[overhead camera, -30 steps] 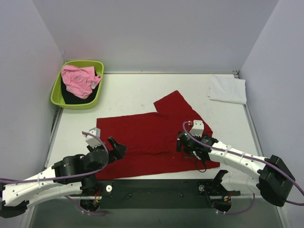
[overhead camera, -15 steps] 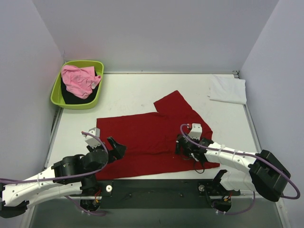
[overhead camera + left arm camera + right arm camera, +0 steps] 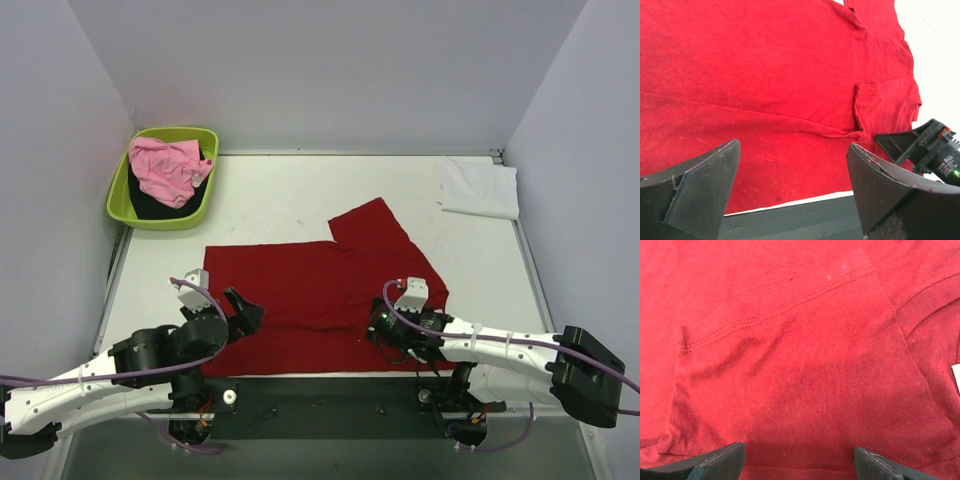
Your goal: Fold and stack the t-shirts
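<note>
The deep red t-shirt (image 3: 300, 285) lies spread flat across the near middle of the table, one sleeve pointing to the back right. My left gripper (image 3: 245, 312) hovers open over its near left edge; in the left wrist view, red cloth (image 3: 765, 75) and the table's front edge show between the fingers of the left gripper (image 3: 792, 150). My right gripper (image 3: 378, 325) is open and low over the shirt's near right part, above a folded-over sleeve (image 3: 790, 365), with nothing held in the right gripper (image 3: 799, 450). A white t-shirt (image 3: 480, 187) lies folded at the back right. The pink t-shirt (image 3: 165, 165) lies on the black one (image 3: 150, 205).
The lime-green tub (image 3: 118, 195) holding the pink and black shirts stands at the back left corner. Grey walls close in three sides. A dark strip (image 3: 790, 220) runs along the table's near edge, right below the red shirt's hem.
My right gripper has drawn back toward the near edge, and the red shirt's right side and sleeve have shifted slightly with it. The left arm has stayed still.
</note>
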Robot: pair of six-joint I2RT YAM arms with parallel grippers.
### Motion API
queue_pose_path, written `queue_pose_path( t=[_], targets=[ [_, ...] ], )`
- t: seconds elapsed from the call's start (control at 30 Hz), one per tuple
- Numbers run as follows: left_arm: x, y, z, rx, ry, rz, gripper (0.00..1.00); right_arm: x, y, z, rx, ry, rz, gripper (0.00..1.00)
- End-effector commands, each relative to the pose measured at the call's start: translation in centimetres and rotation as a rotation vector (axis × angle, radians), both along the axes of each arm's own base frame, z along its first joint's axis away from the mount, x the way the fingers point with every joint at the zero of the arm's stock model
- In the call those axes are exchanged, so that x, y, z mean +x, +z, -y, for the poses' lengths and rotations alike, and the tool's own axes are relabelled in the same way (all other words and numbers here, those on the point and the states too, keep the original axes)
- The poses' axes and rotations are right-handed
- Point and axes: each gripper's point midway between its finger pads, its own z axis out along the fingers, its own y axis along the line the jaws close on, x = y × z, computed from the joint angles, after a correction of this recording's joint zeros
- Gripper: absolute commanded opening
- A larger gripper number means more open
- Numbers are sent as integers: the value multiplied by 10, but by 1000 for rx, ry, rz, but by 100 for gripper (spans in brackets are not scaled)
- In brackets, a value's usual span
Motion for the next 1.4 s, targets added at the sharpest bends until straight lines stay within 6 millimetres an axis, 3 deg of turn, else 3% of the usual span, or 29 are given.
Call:
queue_pose_path(
  t=[0.0, 0.23, 0.3, 0.43, 0.57, 0.6, 0.67, 0.7, 0.73, 0.8, 0.83, 0.9, 0.97, 1.03, 1.07, 1.1, 1.2, 1.37],
  targets=[
    [2, -2, -17, 28, 64, 4, 98, -56, -34, 32, -66, -59, -232, 91],
    [4, 9, -26, 75, 90, 9, 97, -53, -14, 36, -98, -57, -175, 90],
    [7, 11, -30, 115, 112, 15, 97, -46, 4, 34, -97, -55, -129, 91],
    [16, 30, -29, 164, 131, 55, 98, -9, 59, 27, -113, -22, 58, 92],
    [33, 70, -16, 190, 125, 130, 97, 32, 118, 15, -121, -23, 165, 95],
    [41, 71, -16, 218, 147, 127, 98, 44, 137, 6, -101, -21, 195, 97],
    [52, 81, -9, 216, 135, 136, 98, 63, 158, 8, -128, -23, 245, 100],
    [65, 78, -17, 265, 169, 124, 97, 75, 173, 0, -98, -30, 277, 100],
    [73, 80, -8, 218, 144, 112, 97, 86, 179, 5, -94, -57, 284, 100],
    [91, 69, -7, 239, 126, 68, 97, 105, 188, -3, -54, -38, 277, 100],
    [109, 68, -13, 179, 140, 47, 97, 118, 189, 6, -34, -72, 266, 100],
    [130, 48, -18, 191, 136, -11, 98, 133, 188, -7, 34, -32, 242, 100],
    [154, 42, -29, 155, 157, -36, 97, 147, 188, -4, 56, -45, 238, 100],
    [174, 24, -32, 162, 145, -93, 97, 155, 188, -8, 85, -30, 234, 100],
    [185, 18, -48, 158, 193, -118, 97, 162, 185, -3, 88, -42, 226, 100],
    [193, 0, -51, 172, 189, -166, 97, 166, 185, -4, 101, -39, 225, 100],
    [218, -18, -71, 175, 223, -194, 97, 177, 180, 7, 105, -66, 204, 100],
    [244, -53, -101, 188, 248, -276, 96, 181, 165, 12, 181, -81, 175, 100]
  ],
)
